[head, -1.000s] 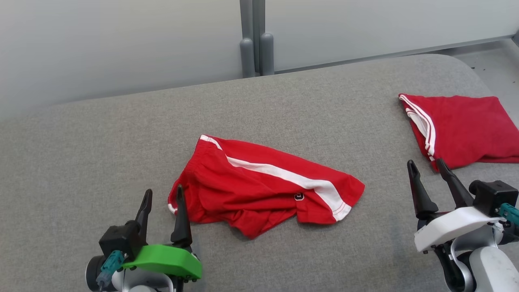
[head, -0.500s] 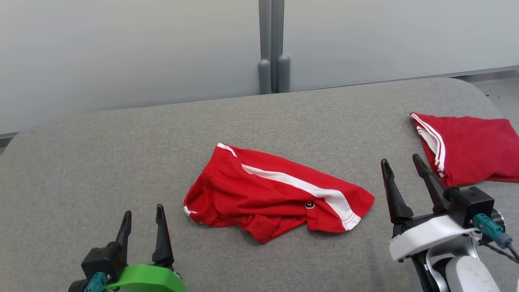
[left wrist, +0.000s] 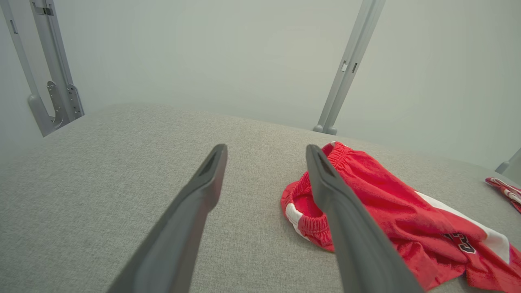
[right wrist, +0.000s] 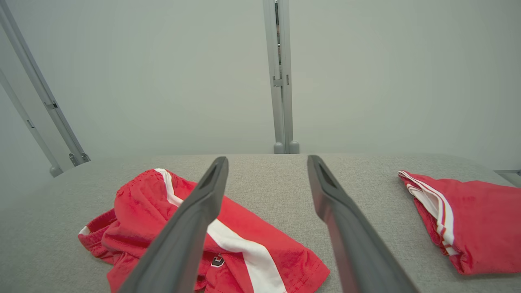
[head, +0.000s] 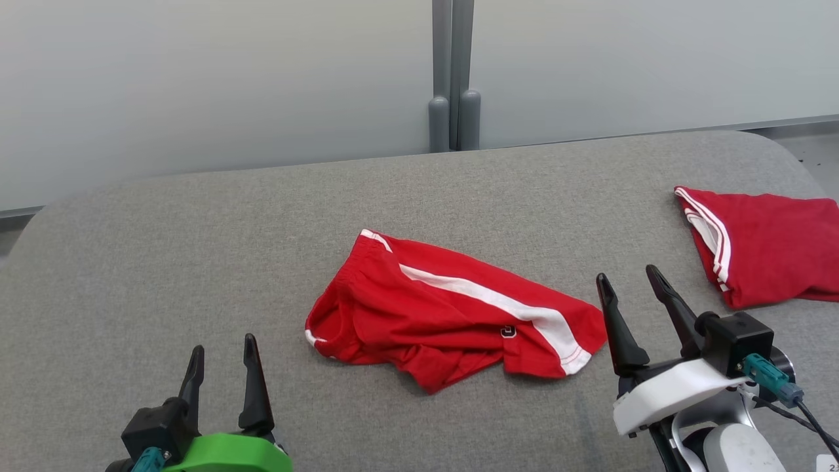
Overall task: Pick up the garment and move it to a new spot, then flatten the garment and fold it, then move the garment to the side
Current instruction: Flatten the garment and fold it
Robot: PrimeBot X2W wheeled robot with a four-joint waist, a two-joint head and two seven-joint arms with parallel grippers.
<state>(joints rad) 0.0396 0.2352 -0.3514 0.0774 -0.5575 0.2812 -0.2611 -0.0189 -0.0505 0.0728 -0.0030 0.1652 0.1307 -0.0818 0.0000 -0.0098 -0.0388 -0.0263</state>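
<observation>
One grey padded surface (head: 164, 249) spans the head view, with pale wall panels and a grey post (head: 452, 78) behind it.

Red shorts (head: 426, 308) with a white side stripe lie crumpled near the middle. The waistband is toward the robot's left and the hem toward its right, with loose cloth bunched under along the near edge. A second red garment (head: 773, 249), folded, sits well apart at the surface's right end.

Left gripper (head: 223, 344) is low at the near left, apart from the waistband. Right gripper (head: 626, 274) is just beside the hem, between the two garments.

Judgement: the pick-up is not yet begun.

Risks from here:
- The right arm sits between two red pieces, so a reach drifting rightward would take the wrong one.
- A pinch catching only the top layer of the crumple would likely lift the shorts twisted, making them harder to flatten.
- A grab at one end alone would probably drag the cloth and deepen the bunching.
- Tips driven too low could dig into the soft padding.

Fingers: the left pair (left wrist: 346, 228) is spread wide, with nothing between them and nothing touched. One finger crosses the waistband in the left wrist view, but the head view shows a gap there. The right pair (right wrist: 191, 228) is equally spread, empty and clear of the cloth.
</observation>
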